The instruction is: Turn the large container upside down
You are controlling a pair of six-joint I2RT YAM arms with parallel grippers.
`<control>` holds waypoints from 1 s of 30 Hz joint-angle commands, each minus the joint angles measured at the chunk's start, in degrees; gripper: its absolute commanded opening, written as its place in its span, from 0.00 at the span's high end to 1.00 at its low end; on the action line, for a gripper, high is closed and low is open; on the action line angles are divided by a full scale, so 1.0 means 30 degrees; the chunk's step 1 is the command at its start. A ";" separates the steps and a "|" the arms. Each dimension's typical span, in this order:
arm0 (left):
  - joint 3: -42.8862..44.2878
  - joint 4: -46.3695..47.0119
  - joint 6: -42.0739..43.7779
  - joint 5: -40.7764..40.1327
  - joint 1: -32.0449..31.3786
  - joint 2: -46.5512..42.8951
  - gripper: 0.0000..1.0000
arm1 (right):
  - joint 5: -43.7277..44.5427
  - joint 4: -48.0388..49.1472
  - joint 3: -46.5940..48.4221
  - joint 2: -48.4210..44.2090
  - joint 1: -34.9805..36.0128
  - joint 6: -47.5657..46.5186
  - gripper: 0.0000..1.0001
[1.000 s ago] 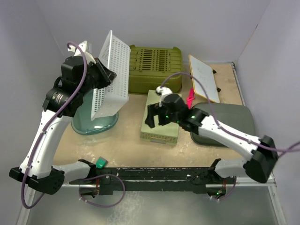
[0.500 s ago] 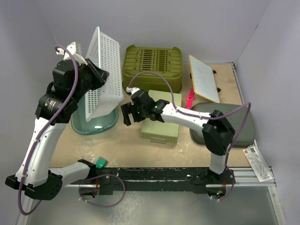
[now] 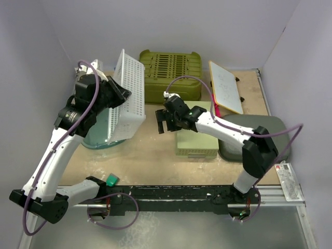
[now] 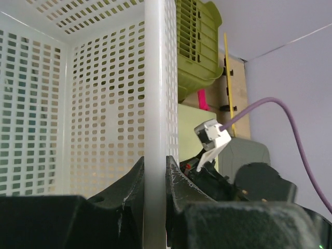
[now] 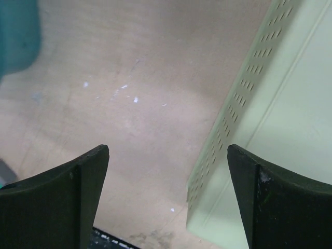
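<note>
Two grippers are working here, but only one is carrying the load. The left gripper (image 3: 116, 93) is clamping shut on an edge of the white perforated plastic basket (image 3: 127, 98), which I am taking to be the large container. The basket is hanging in the air, tipped steeply, with its long axis rising away from the fingers and its perforated base facing the right arm. Nothing is showing inside it in the left wrist view. A round teal tub (image 3: 101, 137) is sitting below that gripper, its contents hidden. The right gripper (image 3: 163, 120) is hovering near the basket's right side, jaws spread wide and holding nothing. A pale green flat slotted box (image 3: 196, 145) is lying just to its right. The left arm is the nearer one, so finishing the flip is probably depending on it rolling the basket's mouth downward.
</note>
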 commanded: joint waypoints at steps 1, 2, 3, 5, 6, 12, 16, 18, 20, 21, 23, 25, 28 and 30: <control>-0.0864 0.4444 -0.1889 0.1855 0.0035 -0.0734 1.00 | -0.0047 0.0463 -0.0575 -0.2878 0.0279 0.0552 0.02; -0.1340 0.5070 -0.2426 0.2325 0.0042 -0.0877 1.00 | -0.0241 0.0798 -0.0902 -0.3437 0.0274 0.0659 0.02; -0.1824 0.5834 -0.3032 0.2801 0.0058 -0.1019 1.00 | -0.0276 0.1107 -0.1302 -0.4075 0.0255 0.0687 0.02; -0.2913 0.7423 -0.4548 0.3663 0.0055 -0.1397 1.00 | -0.0004 0.1496 -0.2228 -0.5390 0.0247 0.0577 0.02; -0.3508 0.8402 -0.5628 0.4125 0.0019 -0.1699 1.00 | 0.0188 0.1561 -0.2603 -0.6102 0.0248 0.0439 0.02; -0.6649 1.2714 -0.9799 0.5230 0.0002 -0.3543 1.00 | 0.3736 0.1072 -0.5584 -1.1303 0.0268 0.0600 0.00; -0.8736 1.3707 -1.1086 0.5211 -0.0043 -0.4229 1.00 | 0.7314 0.0272 -0.6915 -1.4287 0.0254 0.1060 0.01; -1.0086 1.4719 -1.1903 0.5182 -0.0216 -0.4711 1.00 | 0.9326 -0.0261 -0.6721 -1.5348 0.0281 0.1066 0.01; -1.1114 1.5225 -1.2406 0.4990 -0.0380 -0.5165 1.00 | 1.0057 -0.0731 -0.6577 -1.6001 0.0272 0.1061 0.01; -1.1538 1.5273 -1.2515 0.4932 -0.0446 -0.5290 1.00 | 1.0199 -0.0640 -0.6626 -1.6258 0.0277 0.0932 0.01; -1.2384 1.5639 -1.2900 0.4891 -0.0562 -0.5381 1.00 | 1.0507 -0.0196 -0.6819 -1.6548 0.0290 0.0452 0.01; -1.3359 1.6553 -1.3507 0.4822 -0.0671 -0.5442 1.00 | 1.0955 -0.0065 -0.6850 -1.6475 0.0284 0.0439 0.01; -1.5059 1.8785 -1.4826 0.4512 -0.1093 -0.5533 1.00 | 1.1028 -0.0092 -0.6657 -1.5966 0.0276 0.0620 0.01; -1.6101 2.0092 -1.5537 0.4365 -0.1370 -0.5587 1.00 | 1.1012 -0.0046 -0.6610 -1.5671 0.0279 0.0823 0.01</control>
